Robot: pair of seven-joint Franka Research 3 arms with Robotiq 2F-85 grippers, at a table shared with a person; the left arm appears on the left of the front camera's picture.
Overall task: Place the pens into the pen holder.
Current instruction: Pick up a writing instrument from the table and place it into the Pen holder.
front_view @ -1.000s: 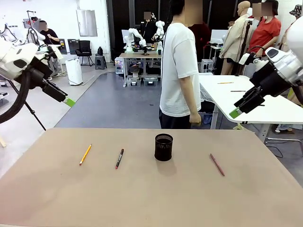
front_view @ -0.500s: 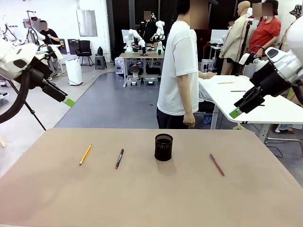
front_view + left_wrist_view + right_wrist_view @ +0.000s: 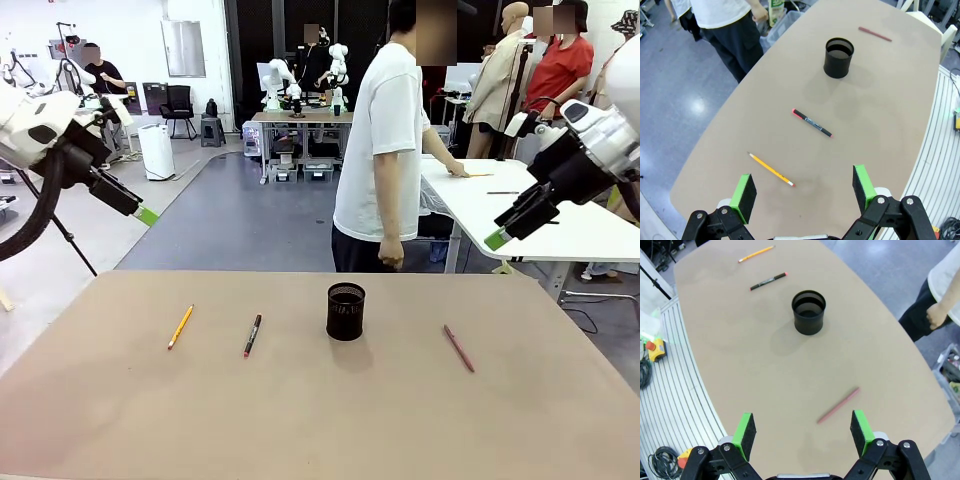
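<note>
Both of my pincers hang in the air, off the table [image 3: 300,420], and neither holds anything. My left gripper [image 3: 802,181] has its green pads spread wide. In the front view it sits high beyond the table's far left corner. My right gripper [image 3: 802,422] is spread just as wide, raised past the far right corner.

The pen holder [image 3: 346,311], a black mesh cup, stands upright near the middle of the table, a little closer to the far edge than to my near edge. It looks dark inside, and no pen sticks out of it.

All three pens lie flat on the surface, apart from the cup and from one another. The yellow pencil [image 3: 181,326] lies toward the left edge. The black pen [image 3: 252,335] with red ends lies between that pencil and the cup, nearer the pencil. From my left wrist I can see a pale printed strip along its barrel, but the lettering is too small to read. The reddish-brown pen [image 3: 459,348] lies alone on the right side, between the cup and the right edge.

A person [image 3: 385,150] in a white T-shirt stands just beyond the far edge, one hand [image 3: 390,256] hanging down. Near their legs a container [image 3: 776,7] carries a green-and-white label that I cannot read.
</note>
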